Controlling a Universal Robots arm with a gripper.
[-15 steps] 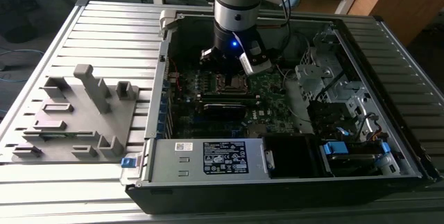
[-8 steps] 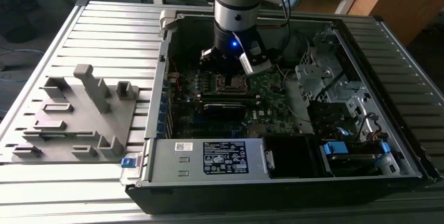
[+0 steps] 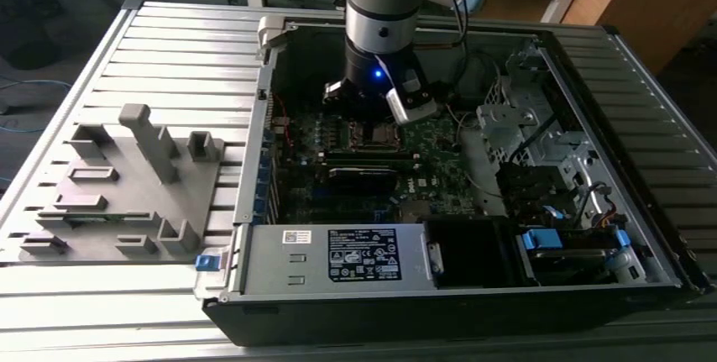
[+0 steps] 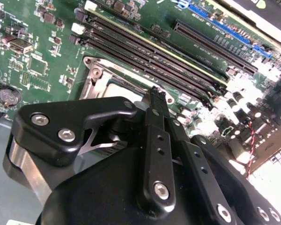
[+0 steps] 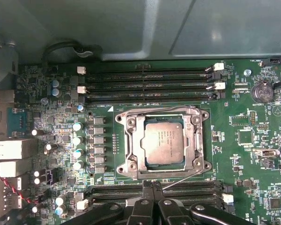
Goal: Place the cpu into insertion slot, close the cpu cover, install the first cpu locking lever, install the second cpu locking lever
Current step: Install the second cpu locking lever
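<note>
The cpu [image 5: 164, 145], a dull silvery square chip, lies flat in the insertion slot [image 5: 207, 165] on the green motherboard. The cpu cover [image 5: 131, 140], a silvery frame plate with a square window, lies down around the chip. A thin wire locking lever [image 5: 183, 179] slants out from the socket's side nearest my gripper [image 5: 152, 183]. The black fingers are pressed together and shut, with nothing seen between them. In the second wrist view the gripper [image 4: 155, 91] has its tip just over the slot's edge [image 4: 103, 82]. In the exterior view the arm's wrist [image 3: 379, 68] stands over the slot [image 3: 375, 133] inside the open computer case.
Long black memory slots [image 5: 147, 84] run on both sides of the socket. Capacitors [image 5: 77, 140] stand beside it. In the exterior view the case walls [image 3: 269, 127], cables [image 3: 482, 76], a drive cage [image 3: 538, 139] and a power supply [image 3: 336, 254] surround the board. A grey fixture plate [image 3: 112, 186] lies to the exterior view's left.
</note>
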